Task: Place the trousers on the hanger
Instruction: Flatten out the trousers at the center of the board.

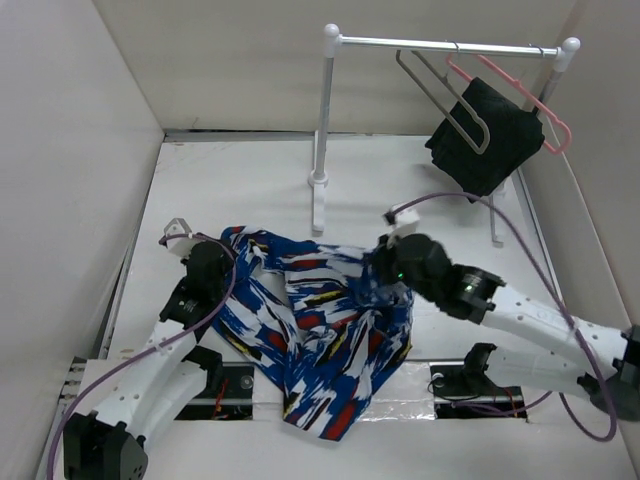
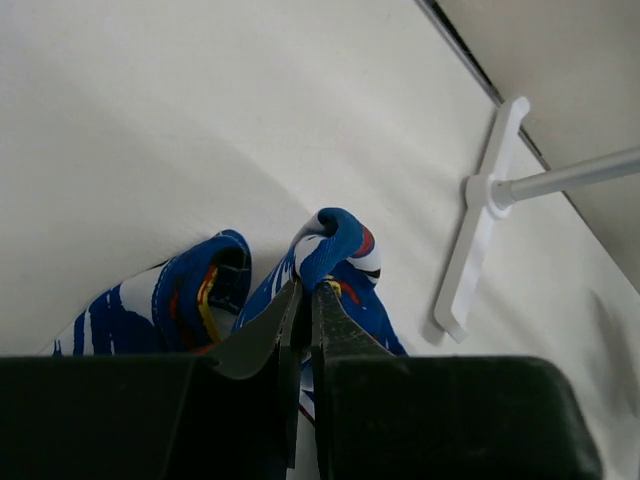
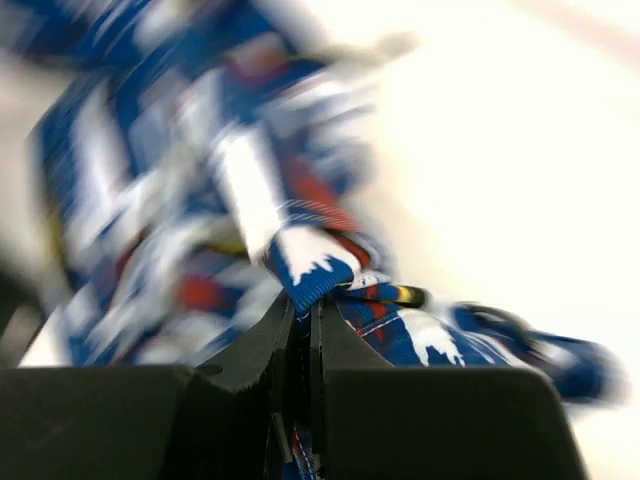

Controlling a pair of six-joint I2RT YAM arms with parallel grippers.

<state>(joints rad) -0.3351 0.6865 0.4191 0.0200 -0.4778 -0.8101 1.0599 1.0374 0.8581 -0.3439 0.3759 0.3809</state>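
**Item 1. Trousers** [image 1: 320,330]: soft fabric with a busy blue, white, red and black print. They lie crumpled on the table [image 1: 240,190] at the middle of its near edge, between the two arm bases. The lowest fold laps over that edge. The heap spreads from one gripper across to the other.

**Item 2. Left gripper** [image 2: 308,292]: at the far left corner of the heap, toward the table's left edge. The fingers are pressed together on a raised fold of the trousers, and the fold stands up in a loop just past the tips.

**Item 3. Right gripper** [image 3: 303,305]: at the far right corner of the heap, right of the table's middle. The fingers pinch a bunched ridge of the trousers. The wrist view is blurred except around the gripped part.

**Item 4. Rack** [image 1: 322,120]: white posts carrying a metal rail, standing on the far half of the table. The left post's foot is just beyond the far edge of the trousers. The right post is near the table's right edge.

**Item 5. Hanger** [image 1: 445,95]: thin grey wire, hooked on the rail near its middle and hanging tilted. It is bare and well apart from the trousers.

**Item 6. Pink hanger** [image 1: 530,105]: on the same rail, just right of the wire hanger. It carries a black cloth [image 1: 485,140] that hangs near the table's far right corner. The wire hanger's lower end shows in front of that cloth.
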